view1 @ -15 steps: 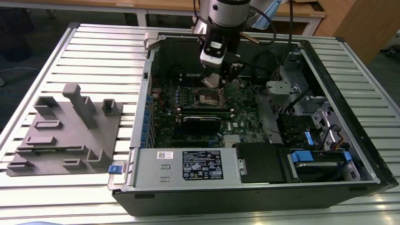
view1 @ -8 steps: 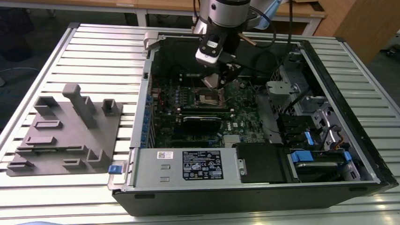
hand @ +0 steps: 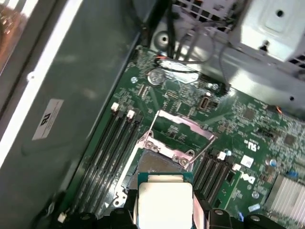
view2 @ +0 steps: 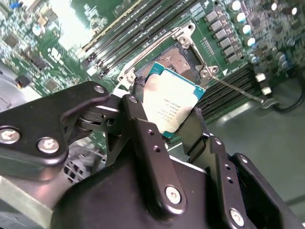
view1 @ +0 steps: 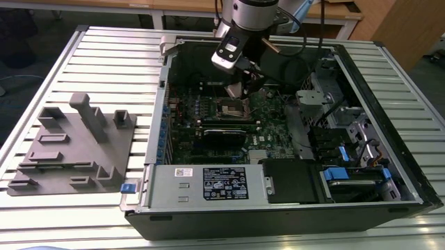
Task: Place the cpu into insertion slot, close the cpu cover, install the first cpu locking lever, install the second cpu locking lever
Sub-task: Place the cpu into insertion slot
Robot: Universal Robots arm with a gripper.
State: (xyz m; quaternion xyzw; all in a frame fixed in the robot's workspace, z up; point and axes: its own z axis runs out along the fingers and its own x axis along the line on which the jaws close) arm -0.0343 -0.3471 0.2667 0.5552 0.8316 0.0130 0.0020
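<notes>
My gripper (view1: 240,89) hangs inside the open computer case, just above the insertion slot (view1: 233,107) on the green motherboard (view1: 208,140). It is shut on the cpu (view2: 172,106), a flat square chip with a silver top and green rim, held by two opposite edges between the black fingers (view2: 137,98). In the first wrist view the cpu (hand: 164,202) hovers close over the insertion slot (hand: 157,164). The cpu cover (hand: 183,128) stands folded back, leaving the slot bare. A thin locking lever (hand: 150,128) sticks out on each side of the slot.
Black memory slots (hand: 107,148) flank the socket. A heat sink (hand: 286,195) sits nearby. The case holds a power supply (view1: 208,182), drive bays (view1: 347,172) and cables (view1: 326,104). A grey fixture plate (view1: 70,146) lies on the slatted table at the exterior view's left.
</notes>
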